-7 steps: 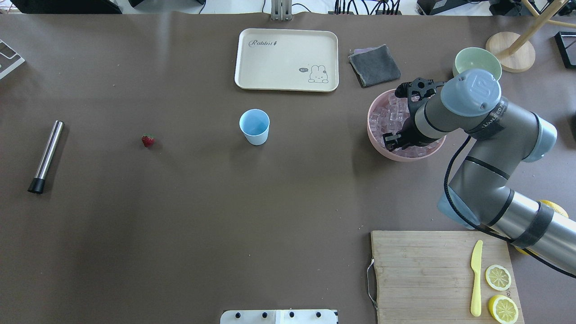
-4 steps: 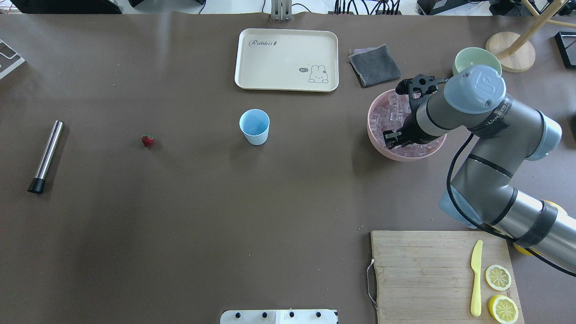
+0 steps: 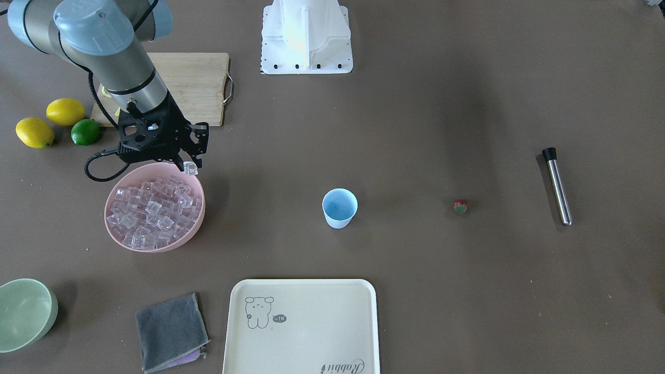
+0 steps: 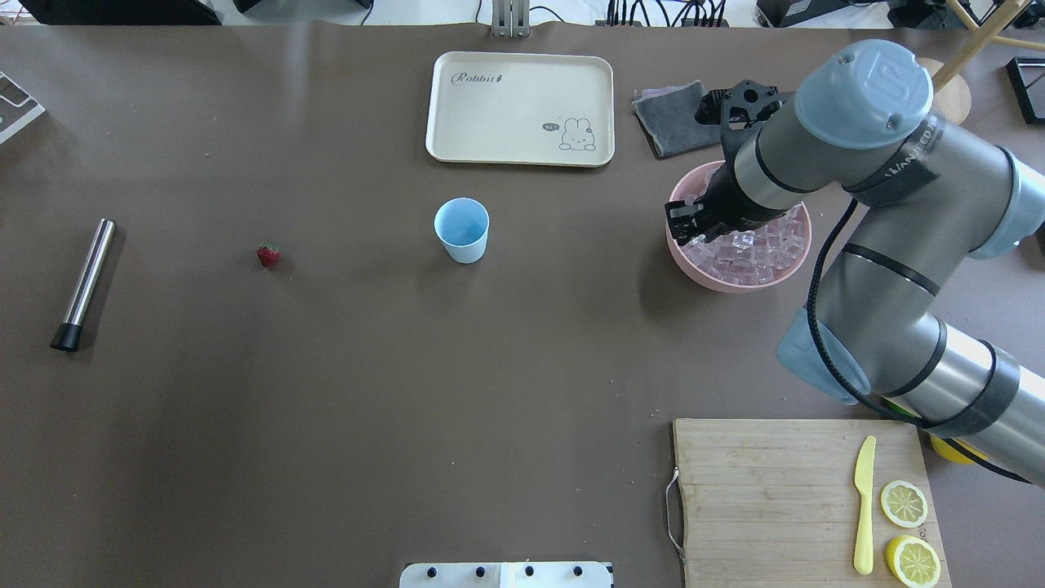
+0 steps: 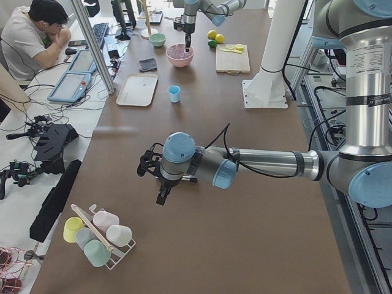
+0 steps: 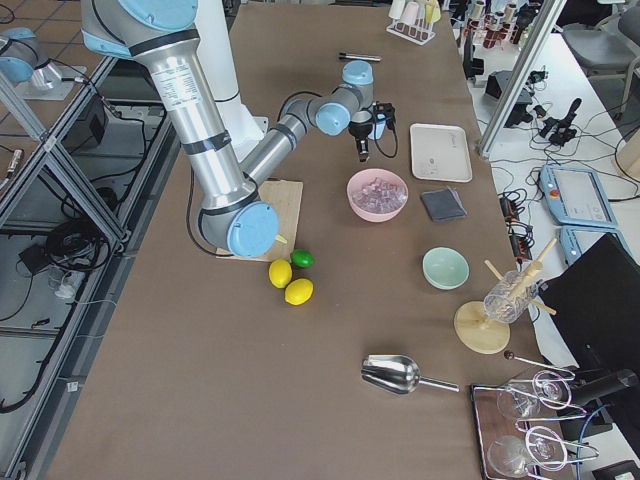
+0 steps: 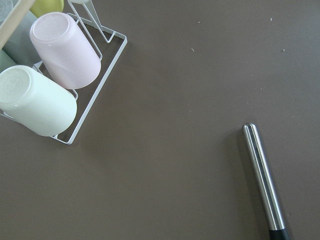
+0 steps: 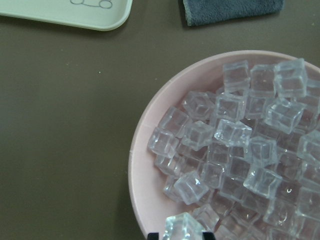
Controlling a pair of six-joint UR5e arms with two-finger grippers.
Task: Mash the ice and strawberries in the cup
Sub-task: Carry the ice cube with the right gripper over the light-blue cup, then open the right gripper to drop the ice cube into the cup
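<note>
Nearest the robot's base, on its right side: wooden cutting board (image 4: 767,490) carrying a yellow knife (image 4: 864,505) and two lemon halves (image 4: 904,503). Two whole lemons (image 3: 65,111) and a lime (image 3: 85,132) lay on the table just beside the board.

Mid-table, right side: right gripper (image 3: 190,167) hung above the pink bowl (image 4: 718,282), over its rim on the side toward the cup. Its fingers were closed on a single ice cube (image 8: 183,227), which was clear of the heap. The rest of the ice (image 3: 153,210) filled the bowl.

Mid-table, centre: cup (image 4: 463,229) stood upright, well apart from the bowl, its inside showing plain blue. The strawberry (image 4: 268,256) lay on the bare table further toward the robot's left, apart from the cup. The metal muddler (image 4: 84,282) lay flat beyond that, black end toward the robot.

Left end of the table: left gripper (image 5: 162,196) hung above the surface near a wire rack of upturned cups (image 7: 65,55). It appeared in the side view only, so I could not tell whether it was open or closed. Its wrist camera looked down on the rack and the muddler.

Far edge: cream rabbit tray (image 4: 519,108), grey folded cloth (image 4: 665,122) beside it, then the pale green bowl (image 3: 26,311) toward the right corner.
</note>
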